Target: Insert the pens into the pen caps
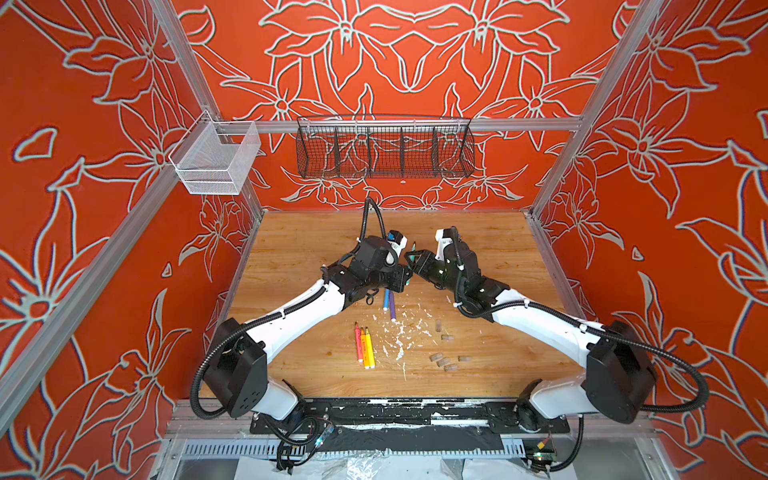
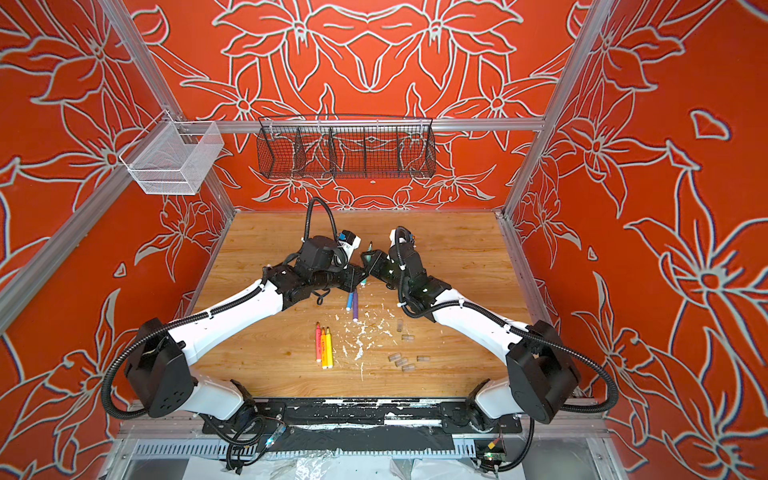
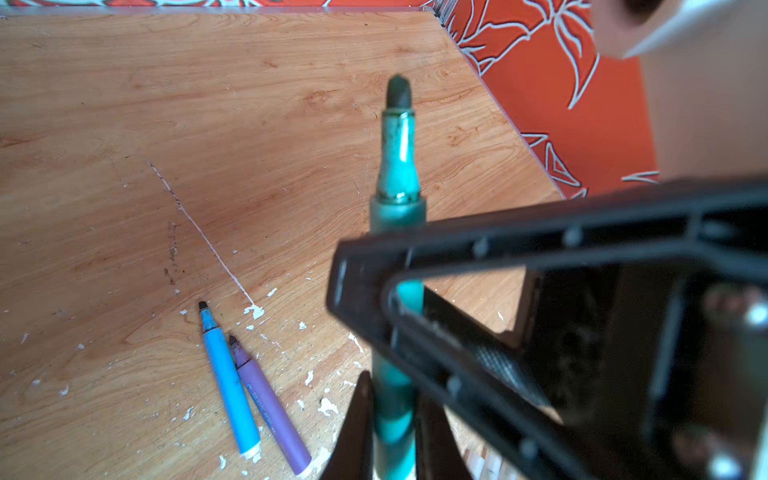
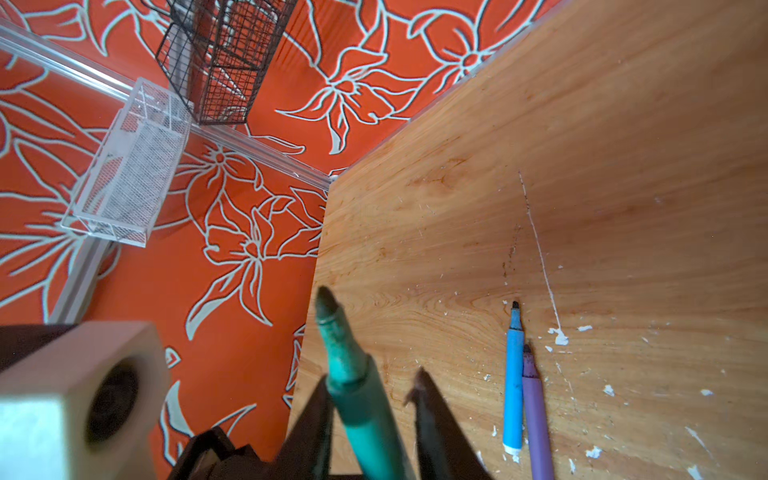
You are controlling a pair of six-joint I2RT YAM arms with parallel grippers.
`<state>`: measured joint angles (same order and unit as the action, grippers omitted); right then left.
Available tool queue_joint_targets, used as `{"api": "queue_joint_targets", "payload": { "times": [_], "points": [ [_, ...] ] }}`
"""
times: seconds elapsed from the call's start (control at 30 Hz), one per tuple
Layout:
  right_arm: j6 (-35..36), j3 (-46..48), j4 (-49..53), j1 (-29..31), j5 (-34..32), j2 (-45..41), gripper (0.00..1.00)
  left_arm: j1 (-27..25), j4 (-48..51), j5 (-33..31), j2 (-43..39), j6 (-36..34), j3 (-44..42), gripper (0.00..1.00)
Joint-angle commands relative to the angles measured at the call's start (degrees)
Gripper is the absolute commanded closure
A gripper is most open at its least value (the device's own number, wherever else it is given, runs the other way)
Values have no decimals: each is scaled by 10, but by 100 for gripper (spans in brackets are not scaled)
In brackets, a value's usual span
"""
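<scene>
Mid-table, above the wood, the two arms are meeting nose to nose over a single green pen (image 3: pixel 398 166), which is standing tip-up in the air between them. The left gripper (image 3: pixel 392 390) is clamping the lower barrel firmly. The right gripper (image 4: pixel 372 374) is straddling the barrel higher up, one side pressing against it and a gap showing at the other, so it is not gripping yet. This is looking like a handover or regrip, not a capping. All six pen caps (image 1: pixel 443 362) are lying loose on the table (image 1: pixel 498 249) near the right arm, none in hand. The next move is probably calling for one gripper to take sole hold, steadying the pen, while the other is going down for a cap. The blue pen (image 1: pixel 386 299) and purple pen (image 1: pixel 392 309) are lying touching, just below the grippers; the pink pen (image 1: pixel 357 343), orange pen (image 1: pixel 363 347) and yellow pen (image 1: pixel 370 347) are lying packed side by side nearer the front. White flecks (image 1: pixel 399 336) are littering the boards. Red floral walls (image 1: pixel 415 62) are enclosing everything; a black wire basket (image 1: pixel 384 149) and a white mesh basket (image 1: pixel 216 162) are hanging from the rail.
</scene>
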<state>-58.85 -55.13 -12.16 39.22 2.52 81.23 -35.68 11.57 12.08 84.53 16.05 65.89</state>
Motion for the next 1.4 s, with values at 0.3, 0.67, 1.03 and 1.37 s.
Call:
{"api": "queue_joint_targets", "payload": {
  "times": [0.3, 0.67, 1.03, 1.37],
  "points": [
    [-42, 20, -35, 54, -51, -31, 93, -4, -20, 15, -6, -14, -8, 65],
    [-49, 37, -40, 110, -78, -42, 93, -4, -37, 12, -25, -11, -25, 76],
    [-50, 59, -34, 119, -94, -55, 83, -4, -45, -3, -36, -7, -33, 100],
    [1, 62, 13, 118, -136, -118, 38, -3, -95, -95, -91, 34, -96, 100]
  ]
}}
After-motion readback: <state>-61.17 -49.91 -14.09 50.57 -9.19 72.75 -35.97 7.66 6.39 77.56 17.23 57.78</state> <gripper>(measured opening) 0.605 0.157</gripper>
